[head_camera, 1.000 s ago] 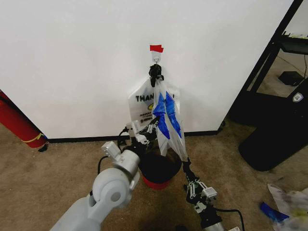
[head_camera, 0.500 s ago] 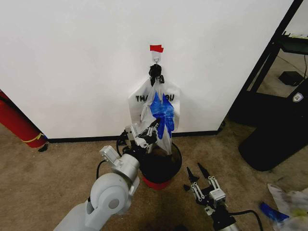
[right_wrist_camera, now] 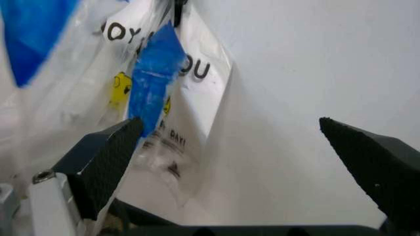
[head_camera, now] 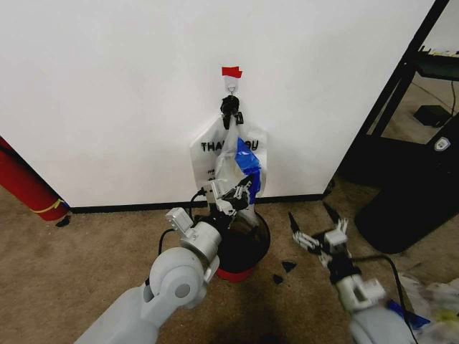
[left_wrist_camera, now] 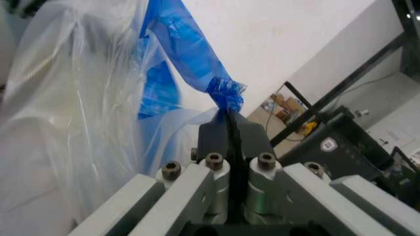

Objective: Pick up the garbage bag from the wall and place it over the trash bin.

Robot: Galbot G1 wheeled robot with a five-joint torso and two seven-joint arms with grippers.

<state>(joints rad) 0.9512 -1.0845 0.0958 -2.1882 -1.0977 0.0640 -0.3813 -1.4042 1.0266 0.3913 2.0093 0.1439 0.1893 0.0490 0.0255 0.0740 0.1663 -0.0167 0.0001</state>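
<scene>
Head view: big white wall [head_camera: 107, 86] with black baseboard fills the far side, tall black rack [head_camera: 401, 122] stands far right, red cylinder [head_camera: 25, 188] leans low at far left, brown carpet [head_camera: 79, 265] everywhere near. Trash bin [head_camera: 247, 247], black with red base, sits on the floor right below the hook [head_camera: 231, 86], which has a red tape scrap [head_camera: 231, 72] above it. Garbage bag [head_camera: 240, 172] with blue panels hangs from the hook down to the bin's far rim, in front of a whitish THANK YOU bag [head_camera: 211, 154]. Left gripper [head_camera: 233, 195] is at the bag's lower part, just above the bin; the left wrist view shows its jaws pressed together on a twisted blue strip of the bag. Right gripper [head_camera: 319, 228] hovers right of the bin, jaws spread wide, holding nothing, apart from the bag. Risks, judged: the bag top looks hooked on, so pulling down could tear the thin film or drag the whitish bag along; a one-sided pinch may leave the mouth collapsed; the light bin could tip if snagged. Litter [head_camera: 430, 301] lies near right, out of the way.
</scene>
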